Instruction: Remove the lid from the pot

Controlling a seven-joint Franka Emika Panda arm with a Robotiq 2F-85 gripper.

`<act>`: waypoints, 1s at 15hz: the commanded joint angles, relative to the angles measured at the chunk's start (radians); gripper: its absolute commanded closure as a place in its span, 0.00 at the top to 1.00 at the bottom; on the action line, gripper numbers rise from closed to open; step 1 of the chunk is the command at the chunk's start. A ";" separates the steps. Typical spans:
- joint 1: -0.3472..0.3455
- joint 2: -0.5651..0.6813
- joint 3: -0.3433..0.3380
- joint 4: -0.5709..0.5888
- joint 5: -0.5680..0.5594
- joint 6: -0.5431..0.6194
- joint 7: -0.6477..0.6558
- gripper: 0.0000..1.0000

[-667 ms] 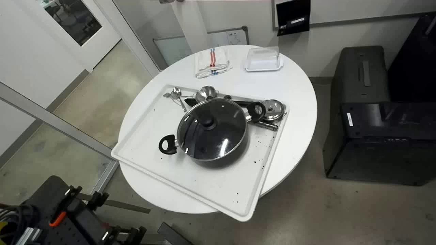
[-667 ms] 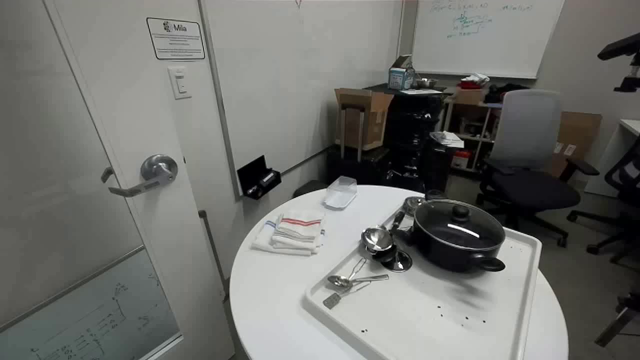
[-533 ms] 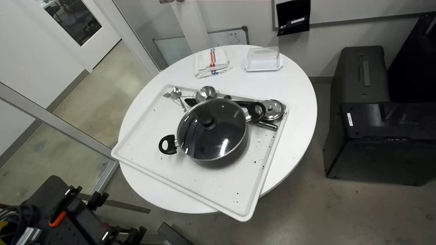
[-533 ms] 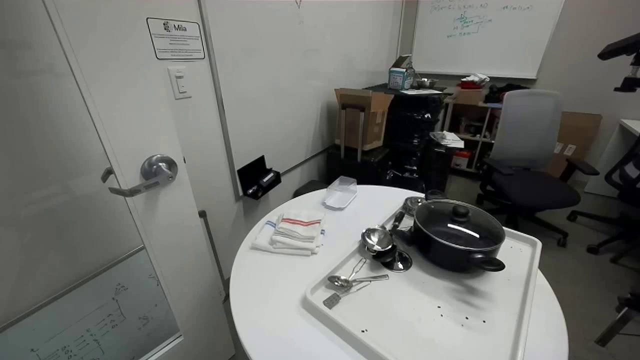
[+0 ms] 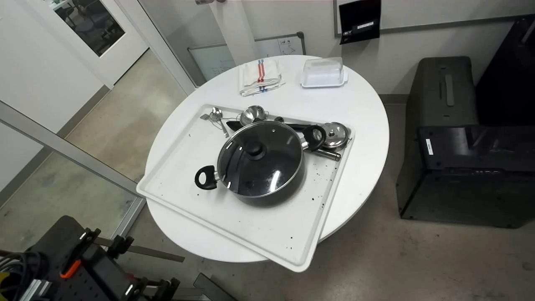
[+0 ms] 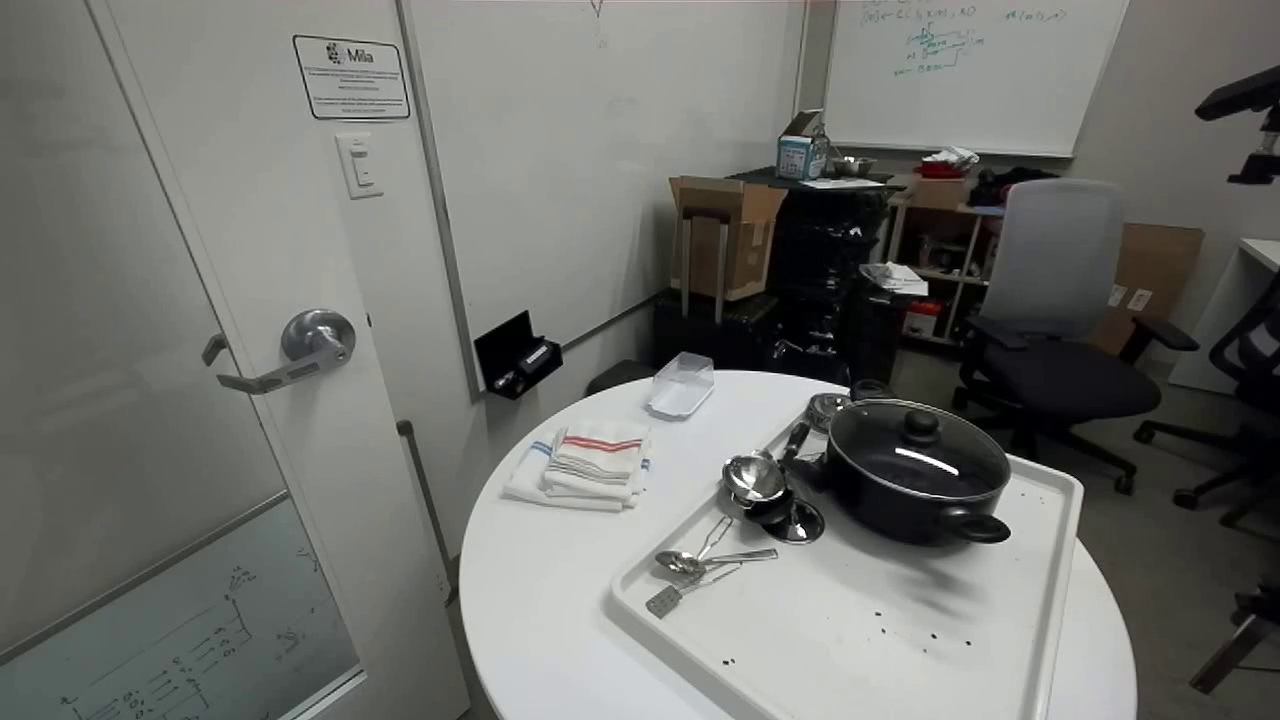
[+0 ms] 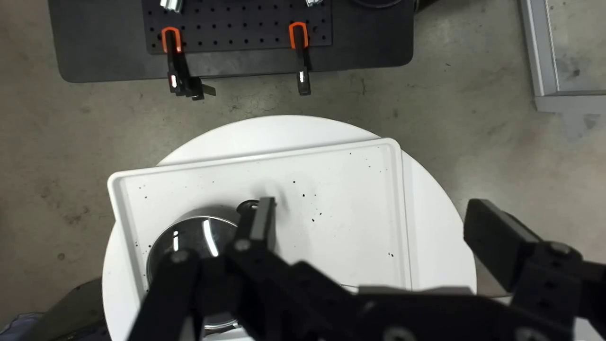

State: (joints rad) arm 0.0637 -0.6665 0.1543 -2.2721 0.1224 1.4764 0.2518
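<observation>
The black pot [image 5: 205,177] stands upright on a white tray and shows in an exterior view. Its side wall [image 6: 880,505] also shows in an exterior view. The glass lid [image 5: 267,171] lies flat on the pot, with a dark knob [image 5: 253,148] at its centre. In the wrist view the lid [image 7: 194,237] and pot [image 7: 213,213] are at lower left, partly hidden by the gripper. My gripper [image 7: 371,201] is wide open with nothing between its fingers [image 7: 260,220]. It hangs above the tray, with the pot to its left in that view. Neither exterior view shows its fingers.
The white tray [image 5: 225,234] lies on a round white table [image 5: 368,108]. Metal utensils [image 6: 690,565], a small metal bowl [image 6: 755,480] and a small lidded metal pot [image 5: 334,134] lie beside the pot. A folded towel [image 5: 261,77] and a transparent-topped dish [image 5: 324,73] stand behind.
</observation>
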 commanded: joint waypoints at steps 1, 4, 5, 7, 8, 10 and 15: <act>-0.018 0.040 0.010 0.000 -0.006 0.027 0.014 1.00; -0.036 0.088 0.001 -0.010 -0.005 0.092 0.025 1.00; -0.045 0.108 -0.004 -0.012 -0.007 0.123 0.029 1.00; -0.061 0.145 -0.014 -0.021 -0.005 0.198 0.039 1.00; -0.071 0.163 -0.020 -0.028 -0.007 0.244 0.044 1.00; -0.090 0.202 -0.034 -0.042 -0.011 0.336 0.058 1.00; -0.136 0.318 -0.069 -0.060 -0.031 0.536 0.097 1.00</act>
State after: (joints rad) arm -0.0572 -0.4151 0.1030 -2.3336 0.1124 1.9184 0.3063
